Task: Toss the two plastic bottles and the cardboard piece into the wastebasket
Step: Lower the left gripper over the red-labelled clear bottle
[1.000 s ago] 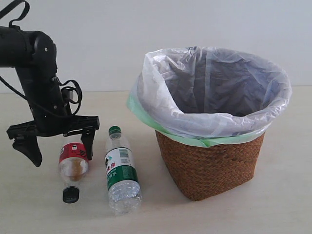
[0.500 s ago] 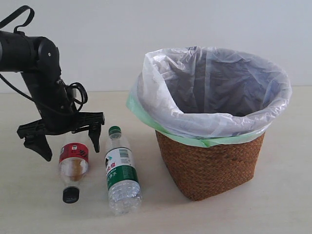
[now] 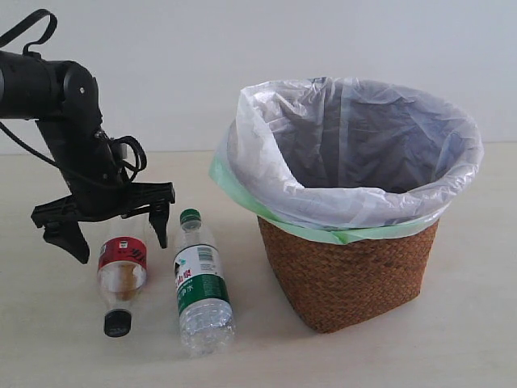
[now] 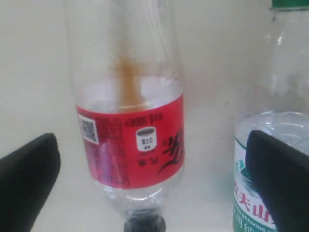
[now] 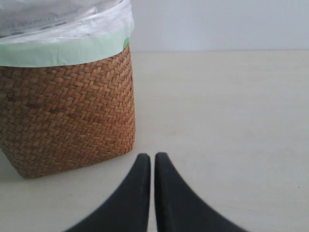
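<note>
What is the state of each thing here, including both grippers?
red-label bottle, lying on its side, black cap on, not gripped.
green-label bottle, lying on its side, green cap on, untouched.
wastebasket, upright, open at the top, lined with a bag.
left gripper, open, one finger on either side of the red-label bottle, not touching it.
right gripper, shut, holding nothing.

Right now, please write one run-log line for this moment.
left gripper: open over red-label bottle | right gripper: shut, empty | green-label bottle: lying on table | wastebasket: upright | cardboard piece: unseen
</note>
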`<act>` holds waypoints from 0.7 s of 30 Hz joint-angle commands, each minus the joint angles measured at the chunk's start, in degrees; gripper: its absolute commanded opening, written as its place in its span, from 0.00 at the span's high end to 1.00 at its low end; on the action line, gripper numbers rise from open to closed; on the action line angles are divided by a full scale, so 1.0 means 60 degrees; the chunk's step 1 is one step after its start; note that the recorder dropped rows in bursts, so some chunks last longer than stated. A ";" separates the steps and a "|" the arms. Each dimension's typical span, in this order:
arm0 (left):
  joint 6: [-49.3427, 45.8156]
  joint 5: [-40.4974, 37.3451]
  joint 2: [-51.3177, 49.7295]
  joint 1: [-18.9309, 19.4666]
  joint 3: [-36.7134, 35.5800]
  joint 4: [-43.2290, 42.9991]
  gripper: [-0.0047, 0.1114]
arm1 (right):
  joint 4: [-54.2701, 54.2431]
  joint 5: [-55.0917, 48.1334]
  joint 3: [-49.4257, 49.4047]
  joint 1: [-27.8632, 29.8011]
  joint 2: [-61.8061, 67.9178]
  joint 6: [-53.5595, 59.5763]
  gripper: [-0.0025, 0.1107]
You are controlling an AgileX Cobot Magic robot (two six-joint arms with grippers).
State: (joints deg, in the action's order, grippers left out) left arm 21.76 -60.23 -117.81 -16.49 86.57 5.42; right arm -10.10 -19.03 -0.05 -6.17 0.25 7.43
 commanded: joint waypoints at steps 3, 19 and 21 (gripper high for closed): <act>0.0114 0.0049 -0.0128 -0.0012 -0.0003 -0.0046 0.12 | 0.0048 0.0061 0.0009 0.0050 -0.0042 0.0039 0.98; 0.0131 0.0186 -0.0655 -0.0012 -0.0003 -0.0370 0.12 | 0.0048 0.0061 0.0009 0.0050 -0.0042 0.0039 0.98; 0.0131 0.0186 -0.0655 -0.0012 -0.0003 -0.0370 0.12 | 0.0048 0.0061 0.0009 0.0050 -0.0042 0.0039 0.98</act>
State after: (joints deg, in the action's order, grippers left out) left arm 21.99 -59.23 -121.87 -16.49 86.57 3.76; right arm -10.10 -19.03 -0.05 -6.17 0.25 7.43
